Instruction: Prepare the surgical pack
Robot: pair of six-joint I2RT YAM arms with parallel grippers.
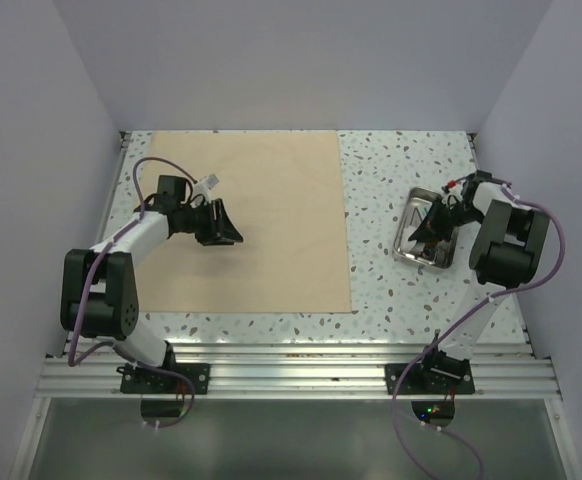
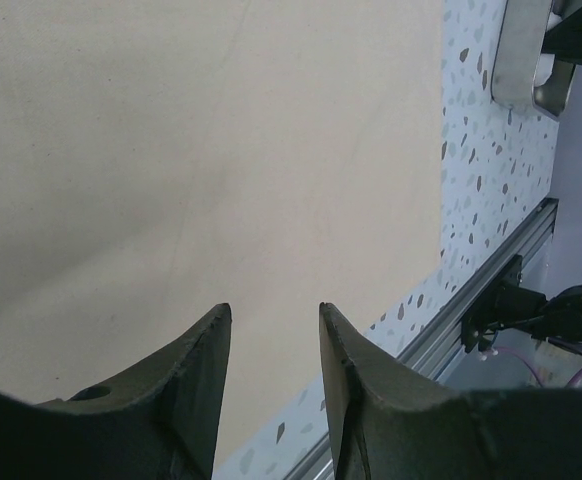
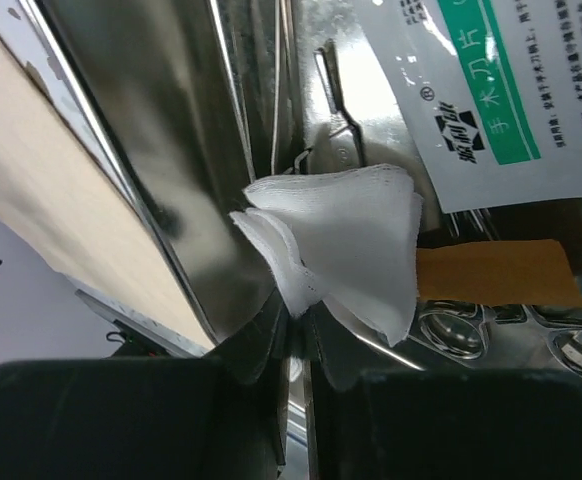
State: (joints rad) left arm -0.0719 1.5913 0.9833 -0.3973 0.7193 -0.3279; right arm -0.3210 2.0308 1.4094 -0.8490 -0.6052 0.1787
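Gauze [image 3: 341, 240], a folded white stack, is pinched at one edge by the right pincer [image 3: 296, 328], whose jaws are clenched on it inside the steel tray [image 1: 404, 250]. The tray sits on the speckled desk [image 1: 391, 170] to the right of the tan sheet [image 1: 271, 220], apart from it. Beside the gauze in the tray lie a white packet [image 3: 501, 90] with a green band, a tan strip [image 3: 496, 272] and the finger rings of scissors [image 3: 451, 335]. The sheet lies flat on the left half of the desk. The left pincer [image 2: 271, 320] hangs over the sheet's left-middle part, pointing right, its jaws parted with nothing between them. Its tips do not touch the sheet.
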